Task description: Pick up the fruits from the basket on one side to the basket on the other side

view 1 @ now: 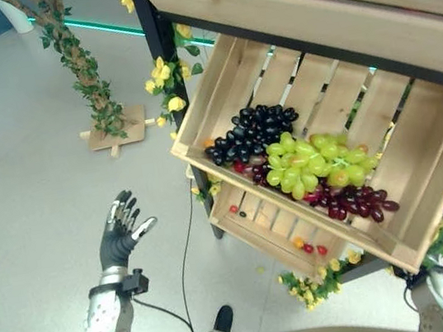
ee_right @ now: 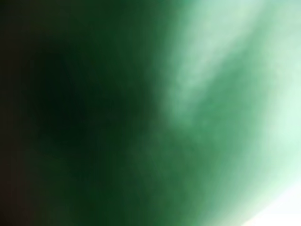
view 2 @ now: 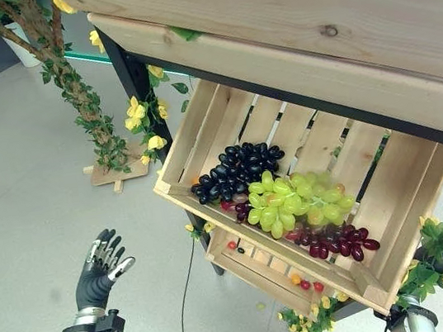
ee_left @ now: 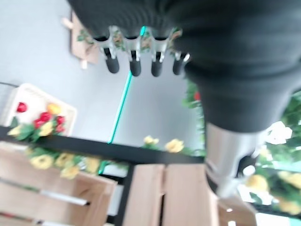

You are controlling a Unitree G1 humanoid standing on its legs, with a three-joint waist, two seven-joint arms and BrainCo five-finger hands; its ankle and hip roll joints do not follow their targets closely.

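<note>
A tilted wooden crate (view 1: 206,108) on a black-framed shelf holds three bunches of grapes: black grapes (view 1: 254,130) at its left, green grapes (view 1: 312,161) in the middle and dark red grapes (view 1: 358,200) at the lower right. My left hand (view 1: 120,236) hangs open over the floor, well to the left of the crate, holding nothing; its fingers (ee_left: 135,66) are straight in the left wrist view. My right arm (view 1: 435,297) comes up at the lower right beneath the crate's front corner, and the hand itself is hidden there.
A lower crate (view 1: 253,235) under the grapes holds a few small red and orange fruits (view 1: 314,248). Another wooden crate (view 2: 282,15) sits on the shelf above. A leafy vine on a wooden foot (view 1: 80,70) stands at the left, and yellow flowers (view 1: 165,78) trim the frame.
</note>
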